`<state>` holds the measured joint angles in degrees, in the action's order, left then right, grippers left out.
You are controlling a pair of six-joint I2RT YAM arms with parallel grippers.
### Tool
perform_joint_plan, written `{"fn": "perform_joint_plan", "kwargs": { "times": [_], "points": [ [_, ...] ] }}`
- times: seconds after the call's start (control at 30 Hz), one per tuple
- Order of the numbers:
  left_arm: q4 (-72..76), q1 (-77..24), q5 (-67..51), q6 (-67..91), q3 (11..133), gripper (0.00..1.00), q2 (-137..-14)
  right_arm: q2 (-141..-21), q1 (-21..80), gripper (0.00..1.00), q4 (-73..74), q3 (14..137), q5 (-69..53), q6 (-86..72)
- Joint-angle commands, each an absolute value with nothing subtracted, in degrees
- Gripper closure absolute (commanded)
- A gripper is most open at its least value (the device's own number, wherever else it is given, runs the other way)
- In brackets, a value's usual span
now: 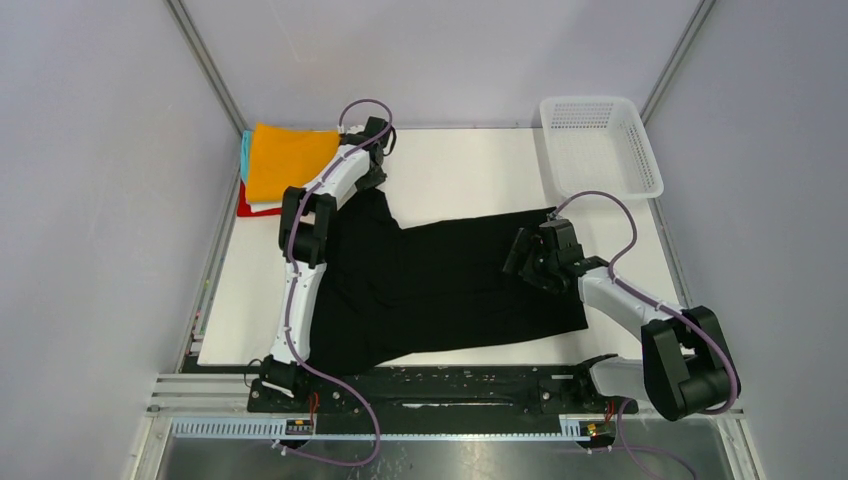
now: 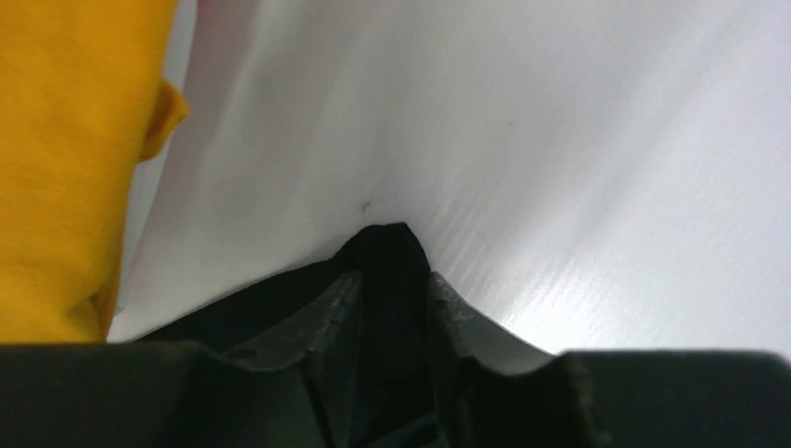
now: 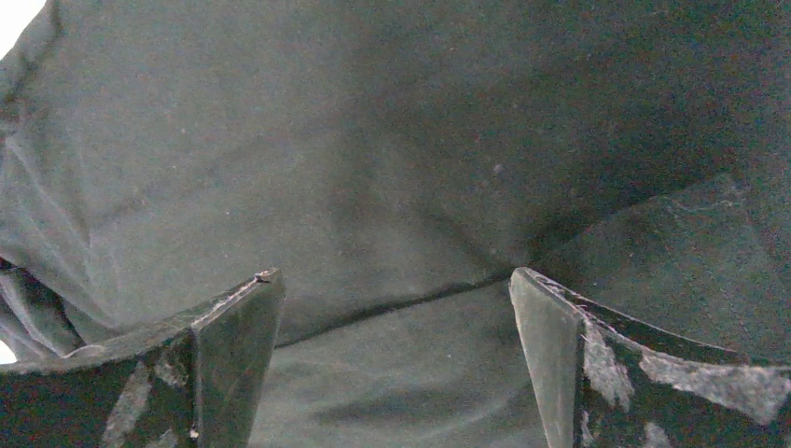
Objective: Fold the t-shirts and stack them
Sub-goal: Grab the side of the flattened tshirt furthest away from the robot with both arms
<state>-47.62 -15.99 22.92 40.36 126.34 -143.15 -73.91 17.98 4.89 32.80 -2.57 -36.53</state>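
White tabletop (image 1: pixel 450 170) fills most of the enclosure. Spread across its middle, running left to right, lies the black t-shirt (image 1: pixel 440 285), unfolded and rumpled. Its near left part reaches the table's near edge by the arm bases.

At the far right corner sits the mesh basket (image 1: pixel 600 145). At the far left corner lies the stack of folded shirts, with the orange shirt (image 1: pixel 285 160) on top and slivers of teal (image 1: pixel 245 150) and red (image 1: pixel 243 208) showing at its left side.

The left gripper (image 2: pixel 392 280) is at the far left tip of the black t-shirt, just beside the stack. Its jaws are narrow, with a small peak of black cloth pinched between them. The right gripper (image 3: pixel 396 289) is low over the shirt's right end, jaws spread wide and holding nothing. A crease in the cloth runs between its fingers, and I cannot tell whether they touch the fabric.

I see three risks.
- **Thin hold:** the left hold takes only the very tip of the cloth, so a firm pull could let it slip out.
- **Stack nearby:** with the stack so close, a leftward swing could drag the orange shirt askew.
- **Extra layer:** closing the right gripper on that crease might catch an extra layer and spoil the fold.
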Motion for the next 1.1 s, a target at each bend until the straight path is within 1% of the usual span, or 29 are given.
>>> {"fn": "perform_joint_plan", "kwargs": {
  "times": [0.0, 0.03, 0.13, 0.23, 0.3, 0.33, 0.43, 0.53, 0.63, 0.7, 0.8, 0.9, 0.97, 1.07],
  "points": [
    [-53.64, -15.73, 25.9, 40.45, 127.97, 0.74, -143.89, -70.48, 17.84, 0.0, 5.57, 32.19, -0.57, -35.07],
    [-53.81, -15.73, 26.0, 39.89, 127.97, 0.78, -143.81, -70.01, 17.84, 0.0, 5.79, 32.31, -0.36, -34.38],
    [-53.92, -15.68, 25.82, 39.14, 127.74, 0.99, -142.5, -68.71, 17.84, 0.01, 7.39, 33.48, 3.88, -31.11],
    [-53.96, -15.73, 26.18, 38.56, 127.09, 1.0, -139.9, -67.71, 17.84, 0.01, 7.47, 36.27, 5.67, -26.56],
    [-53.94, -15.68, 26.07, 38.62, 126.29, 1.0, -137.4, -67.54, 17.84, 0.01, 3.15, 38.74, 3.09, -22.55],
    [-53.82, -15.73, 26.06, 38.78, 125.51, 1.0, -136.04, -67.75, 17.87, 0.01, -1.44, 40.08, 1.13, -19.56],
    [-53.19, -15.78, 26.82, 38.73, 121.17, 1.0, -131.22, -69.69, 17.84, 0.01, -10.62, 45.72, -6.24, -4.99],
    [-52.49, -15.85, 27.73, 38.97, 115.91, 1.0, -126.43, -73.78, 17.84, 0.0, -10.82, 55.73, -13.46, 11.68],
    [-50.67, -15.95, 26.82, 39.2, 111.02, 1.0, -121.94, -78.34, 17.84, 0.01, -0.18, 65.12, -19.29, 30.44],
    [-50.0, -16.08, 26.59, 39.24, 108.92, 1.0, -120.27, -80.75, 17.8, 0.01, 7.02, 69.1, -18.98, 40.05],
    [-49.98, -16.34, 27.26, 39.17, 107.95, 1.0, -119.25, -84.56, 17.01, 0.01, 15.14, 73.22, -16.58, 50.45],
    [-51.46, -16.34, 28.3, 39.0, 108.48, 1.0, -119.53, -90.8, 15.46, 0.01, 27.4, 81.34, -16.33, 56.43],
    [-52.66, -16.28, 29.2, 39.13, 108.55, 1.0, -119.77, -95.74, 14.18, 0.03, 36.64, 86.59, -15.55, 59.59],
    [-53.58, -16.33, 29.26, 39.4, 108.21, 1.0, -119.68, -102.46, 13.06, 0.05, 43.78, 91.67, -11.86, 63.56]
  ]
}}
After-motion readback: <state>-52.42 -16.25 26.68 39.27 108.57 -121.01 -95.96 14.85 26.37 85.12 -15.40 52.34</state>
